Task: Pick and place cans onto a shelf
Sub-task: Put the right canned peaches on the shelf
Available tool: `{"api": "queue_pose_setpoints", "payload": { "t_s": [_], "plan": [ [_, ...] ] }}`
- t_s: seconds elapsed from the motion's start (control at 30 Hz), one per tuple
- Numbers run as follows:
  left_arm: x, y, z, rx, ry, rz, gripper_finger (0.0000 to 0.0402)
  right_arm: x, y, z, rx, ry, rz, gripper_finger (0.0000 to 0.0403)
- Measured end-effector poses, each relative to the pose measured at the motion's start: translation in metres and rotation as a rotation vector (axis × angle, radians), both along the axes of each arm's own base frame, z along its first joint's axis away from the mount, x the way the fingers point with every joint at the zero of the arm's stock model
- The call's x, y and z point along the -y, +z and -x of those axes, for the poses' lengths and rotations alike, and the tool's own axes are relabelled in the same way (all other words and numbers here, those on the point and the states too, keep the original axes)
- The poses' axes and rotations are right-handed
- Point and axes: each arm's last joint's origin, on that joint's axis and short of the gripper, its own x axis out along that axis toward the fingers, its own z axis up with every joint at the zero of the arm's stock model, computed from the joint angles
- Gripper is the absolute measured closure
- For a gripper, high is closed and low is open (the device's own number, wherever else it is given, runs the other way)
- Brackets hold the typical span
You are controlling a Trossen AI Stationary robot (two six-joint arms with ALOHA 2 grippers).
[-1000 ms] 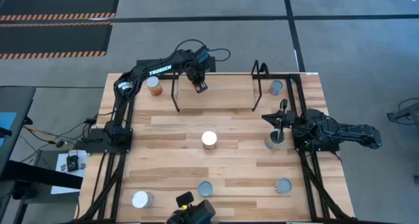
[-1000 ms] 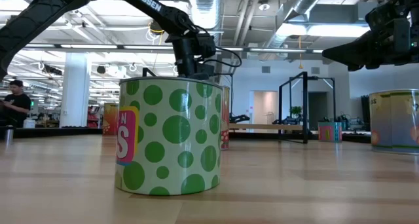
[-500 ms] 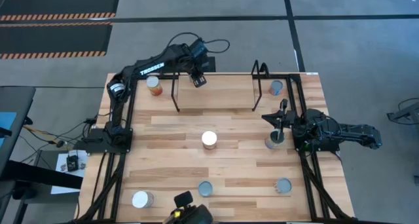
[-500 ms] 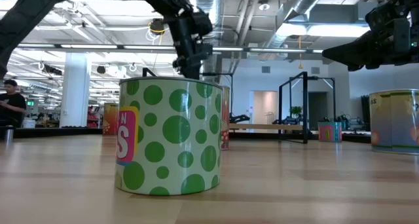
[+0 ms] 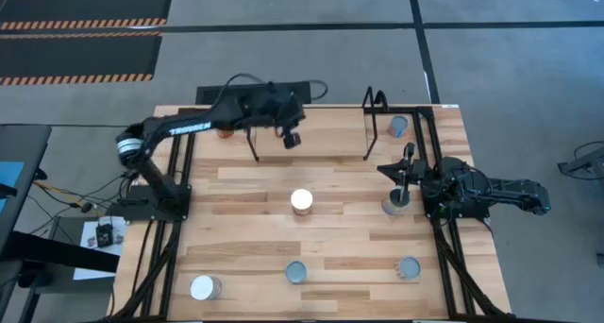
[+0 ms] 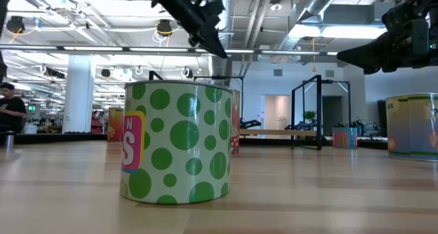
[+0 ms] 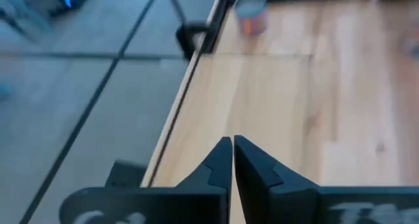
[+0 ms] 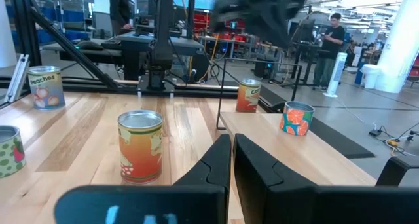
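The light-wood shelf [image 5: 326, 134] stands at the table's far middle between black rod uprights. My left gripper [image 5: 292, 140] hangs high over the shelf's left part, slanting, shut and empty [image 7: 233, 145]. My right gripper [image 5: 401, 172] waits at the table's right side, slightly open and empty [image 8: 232, 142]. Cans stand upright on the table: a white-topped one [image 5: 301, 201] at the middle, one [image 5: 396, 202] beside my right gripper, one [image 5: 398, 127] at the far right, and one [image 5: 224, 127] at the far left, partly under my left arm. An orange-labelled can [image 8: 298, 118] shows at the shelf's far part.
Three more cans stand along the near edge [image 5: 203, 287], [image 5: 296, 272], [image 5: 409, 266]; the middle one, green-dotted, fills the low view [image 6: 179, 144]. The shelf's black uprights [image 5: 253, 134], [image 5: 371, 125] stand at its ends. People stand in the room beyond the table [image 8: 334, 44].
My left gripper has risen well above the shelf and tipped from pointing down to slanting. It has gone a little toward the table's near edge. The left arm's elbow has swung out toward the table's left edge.
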Motion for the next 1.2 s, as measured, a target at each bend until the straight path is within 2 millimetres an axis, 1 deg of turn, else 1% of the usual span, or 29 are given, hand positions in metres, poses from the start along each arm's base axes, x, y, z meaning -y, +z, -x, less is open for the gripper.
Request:
{"api": "queue_pose_setpoints", "payload": {
  "t_s": [0.1, 0.27, 0.47, 0.63, 0.73, 0.83, 1.0, 1.1, 1.2],
  "plan": [
    [0.022, -0.007, 0.017, 0.1, -0.031, -0.006, 0.0401, 0.0, 0.0, 0.0, 0.0, -0.001, 0.0, 0.0358],
    [0.052, -0.024, 0.054, 0.233, -0.059, 0.004, 0.0401, 0.0, 0.0, 0.0, 0.001, 0.0, 0.0, 0.0358],
    [0.075, -0.042, 0.099, 0.379, -0.079, 0.024, 0.0401, 0.0, 0.0, 0.0, 0.001, 0.001, 0.0, 0.0358],
    [0.087, -0.06, 0.129, 0.485, -0.099, 0.021, 0.0401, 0.0, 0.0, 0.0, 0.0, 0.0, 0.0, 0.0358],
    [0.093, -0.067, 0.142, 0.531, -0.108, 0.028, 0.0401, 0.0, 0.0, 0.0, 0.0, 0.001, 0.0, 0.0358],
    [0.097, -0.071, 0.15, 0.554, -0.143, 0.039, 0.0401, 0.0, 0.0, 0.0, 0.001, 0.001, 0.0, 0.0358],
    [0.105, -0.074, 0.16, 0.602, -0.235, 0.023, 0.0401, 0.0, 0.0, 0.0, -0.001, -0.001, 0.001, 0.0358],
    [0.108, -0.073, 0.164, 0.623, -0.253, 0.01, 0.0401, 0.001, 0.001, 0.0, 0.002, -0.015, 0.005, 0.0358],
    [0.11, -0.077, 0.169, 0.626, -0.259, 0.003, 0.0401, 0.001, 0.002, 0.0, 0.005, -0.019, 0.006, 0.0358]
  ]
}}
